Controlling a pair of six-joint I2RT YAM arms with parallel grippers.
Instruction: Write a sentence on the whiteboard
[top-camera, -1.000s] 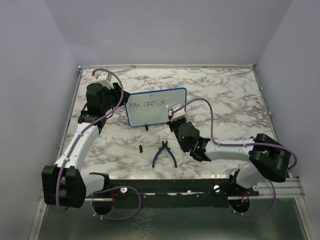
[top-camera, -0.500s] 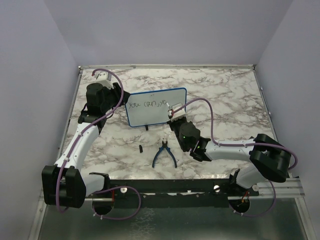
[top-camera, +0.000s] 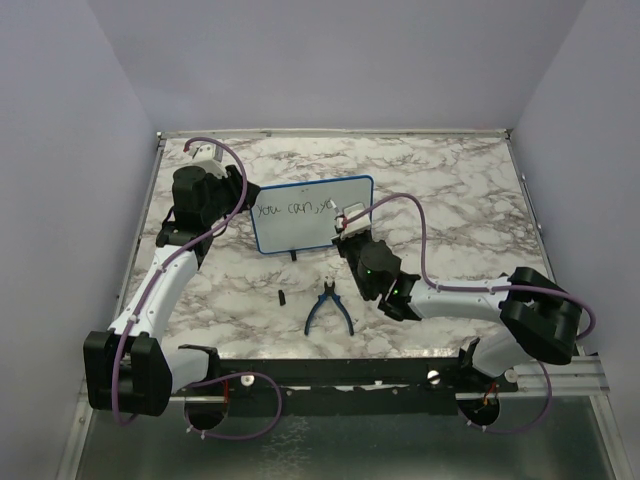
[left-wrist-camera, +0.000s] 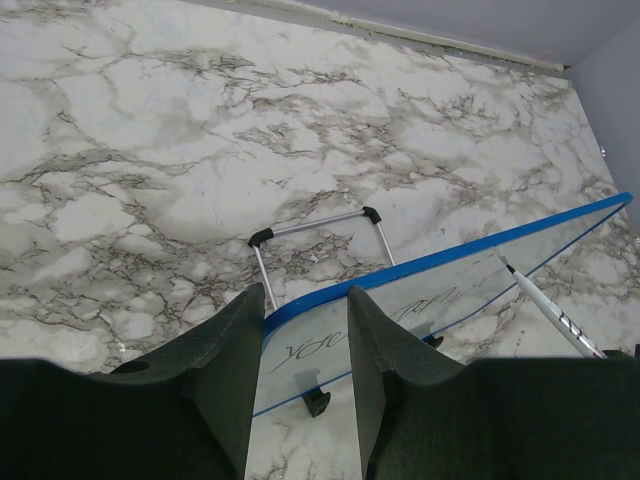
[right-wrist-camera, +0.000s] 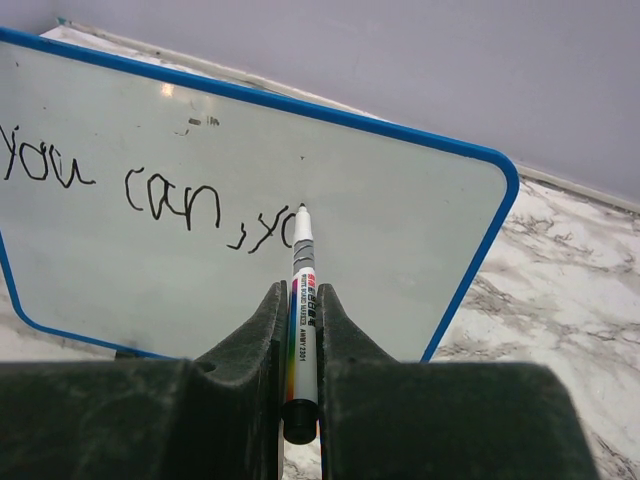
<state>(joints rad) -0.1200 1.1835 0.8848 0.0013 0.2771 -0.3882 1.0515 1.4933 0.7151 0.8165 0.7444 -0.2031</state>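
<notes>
The whiteboard (top-camera: 312, 225), white with a thin blue frame, stands tilted at the middle of the marble table. The sentence (top-camera: 290, 210) reads "you can, yo" in black in the right wrist view (right-wrist-camera: 150, 190). My right gripper (top-camera: 348, 232) is shut on a white marker (right-wrist-camera: 302, 290), whose tip touches the board (right-wrist-camera: 400, 230) at the last letter. My left gripper (top-camera: 243, 205) is at the board's left end. In the left wrist view its jaws (left-wrist-camera: 305, 310) stand apart, with the board's upper left corner (left-wrist-camera: 450, 290) showing between them.
Blue-handled pliers (top-camera: 328, 308) lie on the table in front of the board. A small black piece (top-camera: 283, 297) lies left of them. The board's wire stand (left-wrist-camera: 315, 222) rests on the table behind it. Grey walls close in the table's sides and back.
The last letter has grown from a "c" shape to an "o". The right gripper has shifted slightly with the marker. The left arm has not moved.
</notes>
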